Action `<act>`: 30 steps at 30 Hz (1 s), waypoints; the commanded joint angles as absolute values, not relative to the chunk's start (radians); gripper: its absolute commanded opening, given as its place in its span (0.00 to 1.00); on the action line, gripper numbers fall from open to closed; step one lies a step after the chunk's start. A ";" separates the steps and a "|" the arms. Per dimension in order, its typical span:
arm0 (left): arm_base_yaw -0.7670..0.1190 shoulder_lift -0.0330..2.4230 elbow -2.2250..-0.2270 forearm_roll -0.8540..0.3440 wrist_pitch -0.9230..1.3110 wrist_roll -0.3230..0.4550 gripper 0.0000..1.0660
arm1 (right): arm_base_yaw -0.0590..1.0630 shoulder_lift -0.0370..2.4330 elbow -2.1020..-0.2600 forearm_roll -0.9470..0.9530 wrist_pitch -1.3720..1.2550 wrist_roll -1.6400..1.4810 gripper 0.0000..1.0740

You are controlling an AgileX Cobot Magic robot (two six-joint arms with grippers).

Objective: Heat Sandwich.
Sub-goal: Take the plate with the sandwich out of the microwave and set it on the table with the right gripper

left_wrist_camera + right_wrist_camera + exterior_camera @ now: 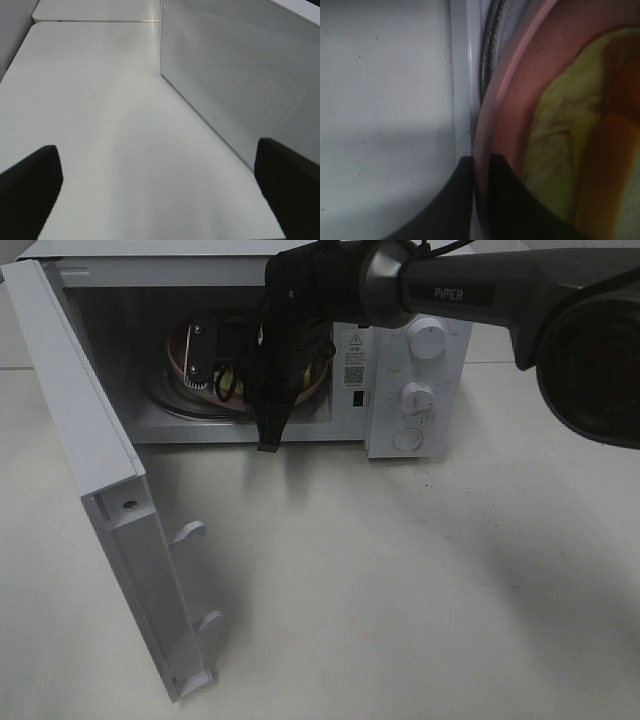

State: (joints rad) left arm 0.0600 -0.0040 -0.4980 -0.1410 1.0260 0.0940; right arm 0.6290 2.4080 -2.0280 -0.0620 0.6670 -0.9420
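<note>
**Plate Held at Microwave Opening, Right Arm Engaged**

With the door (120, 540) swung fully open toward the left of the high view, the white microwave (415, 370) stands on the pale table (400, 580) and its cavity is exposed. The right gripper (481, 200) reaches into that cavity from above. Its dark fingers (455, 200) are nearly closed, pinching the rim of the pink plate (512, 100), one finger on each side of the rim. The sandwich (565, 135) lies on the plate, yellow-green filling and an orange layer visible; the plate sits inside the cavity, partly over the glass turntable (170, 405). Whether the plate rests fully on the turntable cannot be told.

The left gripper (160, 195) hangs over bare table beside the microwave's open door. Its two fingers (30, 185) stand wide apart and hold nothing. Two knobs (428, 338) and a round button sit on the control panel, untouched.
</note>
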 commanded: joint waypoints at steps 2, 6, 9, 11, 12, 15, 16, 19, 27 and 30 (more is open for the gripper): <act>0.059 -0.027 -0.494 -0.139 1.029 0.090 0.95 | 0.619 2.374 -2.023 -0.067 0.713 -0.966 0.00; 0.059 -0.027 -0.494 -0.139 1.029 0.090 0.95 | 0.619 2.351 -2.005 -0.064 0.710 -1.046 0.00; 0.059 -0.027 -0.494 -0.139 1.029 0.090 0.95 | 0.619 2.313 -1.945 -0.011 0.683 -1.181 0.00; 0.059 -0.027 -0.494 -0.139 1.029 0.090 0.95 | 0.619 2.304 -1.931 0.000 0.673 -1.211 0.00; 0.059 -0.027 -0.494 -0.139 1.029 0.090 0.95 | 0.619 2.295 -1.912 0.014 0.660 -1.248 0.00; 0.059 -0.027 -0.494 -0.139 1.029 0.090 0.95 | 0.619 2.269 -1.860 0.033 0.634 -1.319 0.00; 0.059 -0.027 -0.494 -0.139 1.029 0.090 0.95 | 0.619 2.269 -1.860 0.033 0.634 -1.319 0.00; 0.059 -0.027 -0.494 -0.139 1.029 0.090 0.95 | 0.619 2.243 -1.822 0.036 0.607 -1.347 0.00; 0.059 -0.027 -0.494 -0.139 1.029 0.090 0.95 | 0.619 2.164 -1.719 0.038 0.540 -1.420 0.00; 0.059 -0.027 -0.494 -0.139 1.029 0.090 0.95 | 0.619 2.120 -1.643 0.038 0.522 -1.483 0.00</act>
